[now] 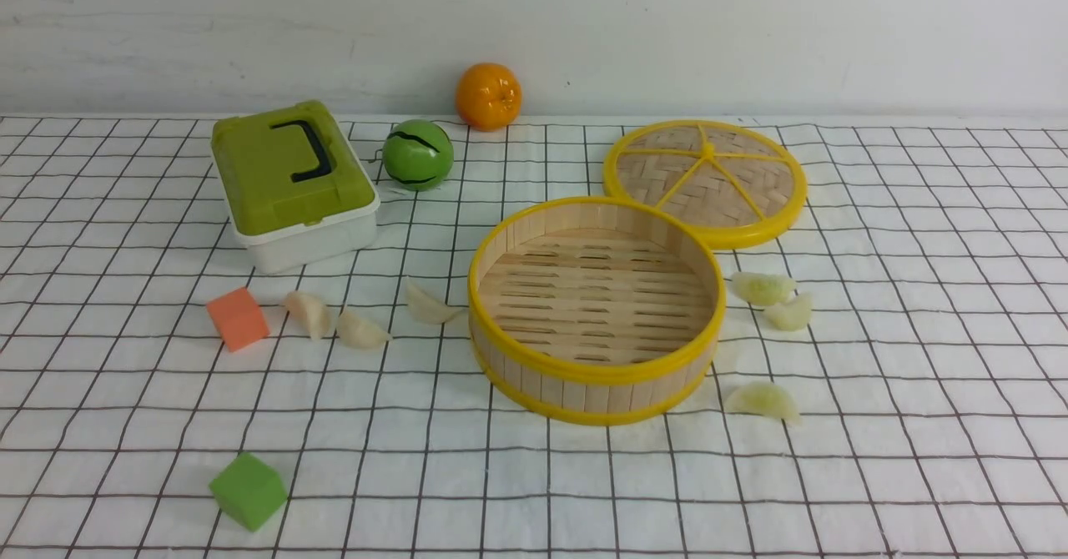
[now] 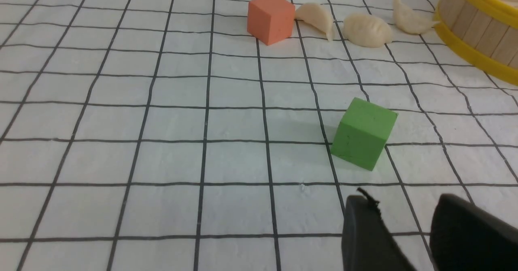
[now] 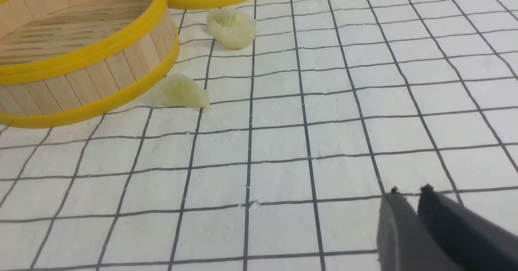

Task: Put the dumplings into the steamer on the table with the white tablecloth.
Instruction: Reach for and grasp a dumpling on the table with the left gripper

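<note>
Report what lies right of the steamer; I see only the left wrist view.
Observer: Three pale green dumplings lie on the cloth right of the steamer, two close together and one nearer us.
Operator: Check inside the steamer.
Observer: It is empty; only its slatted floor shows.
Operator: Find the lid.
Observer: The lid lies flat behind the steamer, off to its right.
</note>
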